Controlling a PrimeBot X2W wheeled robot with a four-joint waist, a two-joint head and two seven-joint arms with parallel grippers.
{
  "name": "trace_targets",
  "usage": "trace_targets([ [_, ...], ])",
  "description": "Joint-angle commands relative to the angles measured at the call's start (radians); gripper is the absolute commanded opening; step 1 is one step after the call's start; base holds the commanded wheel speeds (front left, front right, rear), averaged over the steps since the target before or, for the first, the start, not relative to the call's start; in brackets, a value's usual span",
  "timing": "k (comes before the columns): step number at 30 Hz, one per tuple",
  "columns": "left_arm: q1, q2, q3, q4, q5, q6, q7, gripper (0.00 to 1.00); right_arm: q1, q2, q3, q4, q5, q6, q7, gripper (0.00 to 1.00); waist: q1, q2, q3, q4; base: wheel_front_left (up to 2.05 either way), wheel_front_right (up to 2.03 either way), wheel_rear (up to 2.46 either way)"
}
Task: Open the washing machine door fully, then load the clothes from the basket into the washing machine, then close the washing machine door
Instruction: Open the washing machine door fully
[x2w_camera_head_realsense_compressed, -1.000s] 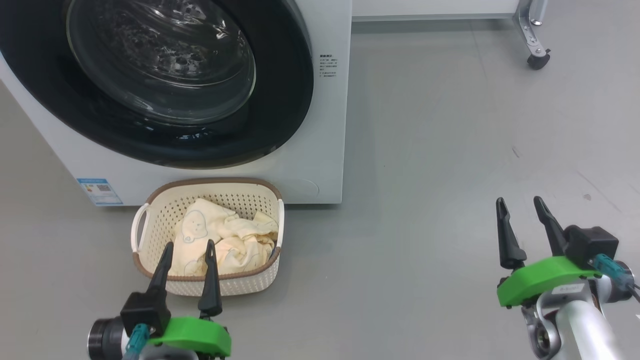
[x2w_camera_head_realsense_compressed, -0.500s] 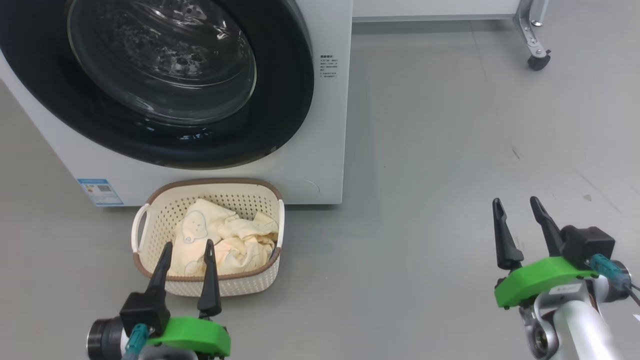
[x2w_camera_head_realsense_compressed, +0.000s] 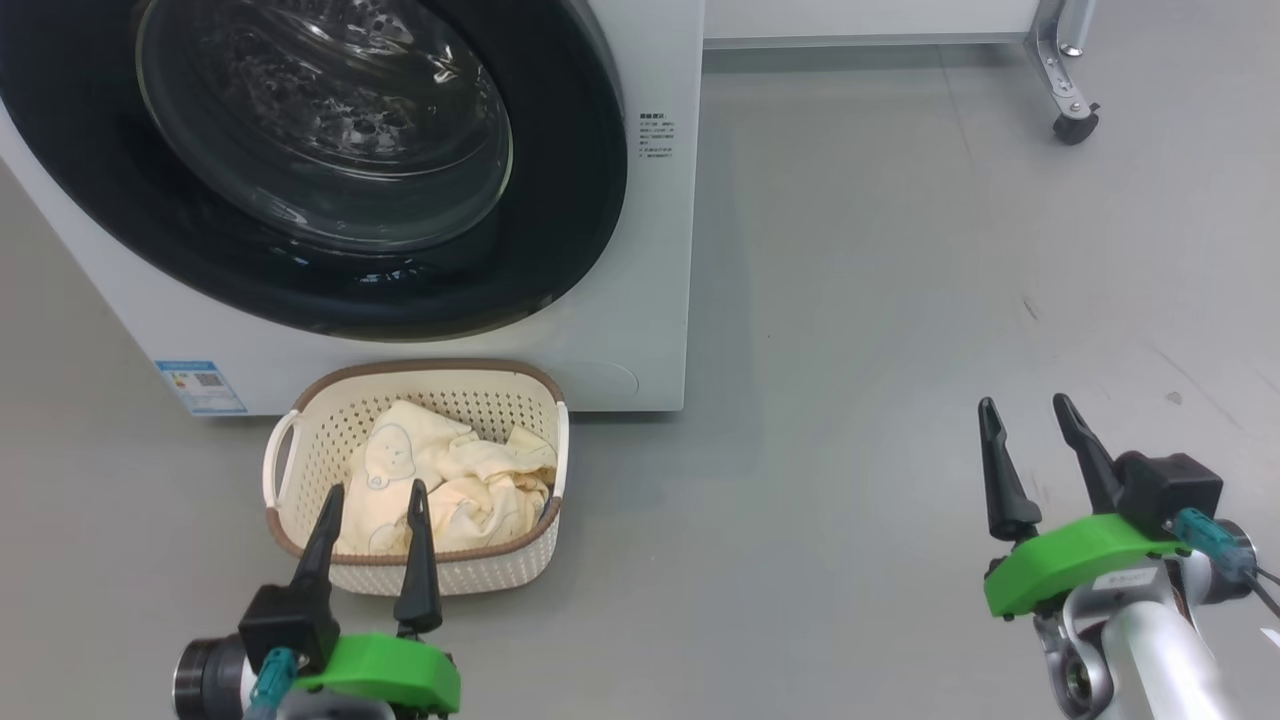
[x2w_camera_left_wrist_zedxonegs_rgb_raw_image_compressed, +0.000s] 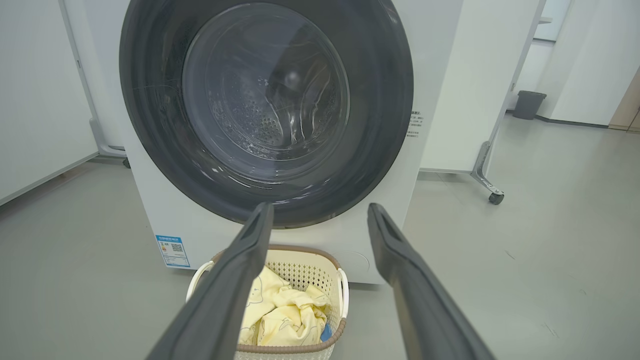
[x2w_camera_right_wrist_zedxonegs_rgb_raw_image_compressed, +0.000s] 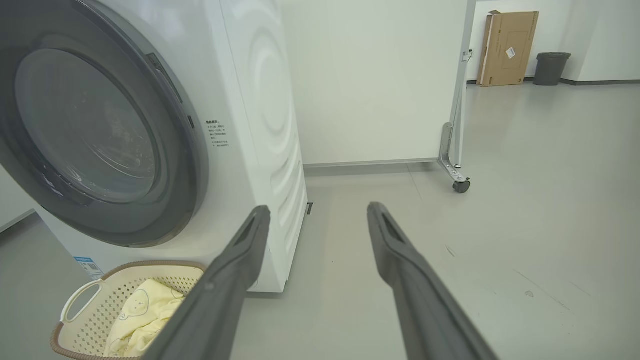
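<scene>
The washing machine door (x2w_camera_head_realsense_compressed: 330, 170) is shut, flat against the big white washing machine (x2w_camera_head_realsense_compressed: 655, 250); nothing has gone in yet, so I think opening it is the first job. The basket (x2w_camera_head_realsense_compressed: 480, 572) sits on the floor (x2w_camera_head_realsense_compressed: 850, 300) right at the foot of the machine, at six o'clock from the door, maybe so the clothes (x2w_camera_head_realsense_compressed: 450, 480) have a short trip up; they lie heaped inside it, soft and yellow. The left gripper (x2w_camera_head_realsense_compressed: 376, 488) hangs just this side of the basket, at seven o'clock in the head view, fingers spread apart and holding nothing. The right gripper (x2w_camera_head_realsense_compressed: 1024, 401) waits over bare floor at four o'clock, well apart from the machine, fingers spread too; maybe it is ready to reach for the door.
</scene>
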Motion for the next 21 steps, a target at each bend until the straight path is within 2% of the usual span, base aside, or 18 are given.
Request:
trace_targets([
  [1,-0.033,0.012,0.038,-0.029,0.01,0.005,-0.011,1.0,-0.046,-0.008,0.025,-0.03,-0.007,-0.003,-0.01,1.0,0.0,0.0,0.0,0.001,0.0,0.0,0.0],
  [11,-0.033,0.012,0.037,-0.028,0.01,0.003,-0.011,1.0,-0.042,-0.008,0.036,-0.06,0.005,-0.003,-0.01,1.0,0.0,0.0,0.004,0.007,0.0,0.0,0.0],
  [12,-0.034,0.012,0.036,-0.027,0.01,0.003,-0.011,1.0,-0.04,-0.008,0.039,-0.063,0.009,-0.003,-0.01,0.84,0.0,0.0,0.005,0.008,0.0,0.0,0.0],
  [13,-0.034,0.012,0.036,-0.027,0.011,0.004,-0.011,1.0,-0.04,-0.008,0.043,-0.066,0.011,-0.003,-0.01,0.17,0.0,0.0,0.006,0.009,0.0,0.0,0.0],
  [14,-0.034,0.012,0.036,-0.028,0.011,0.003,-0.011,1.0,-0.04,-0.008,0.047,-0.071,0.011,-0.003,-0.01,0.0,0.0,0.0,0.008,0.01,0.0,0.0,0.0],
  [18,-0.038,0.012,0.037,-0.028,0.007,0.002,-0.011,1.0,-0.036,-0.008,0.06,-0.083,0.028,-0.003,-0.01,0.0,0.0,0.0,0.02,0.016,0.0,0.0,0.0],
  [21,-0.043,0.012,0.035,-0.03,0.007,0.001,-0.011,1.0,-0.035,-0.008,0.061,-0.079,0.088,-0.003,-0.01,0.0,0.0,0.0,0.031,0.022,0.0,0.0,0.0],
])
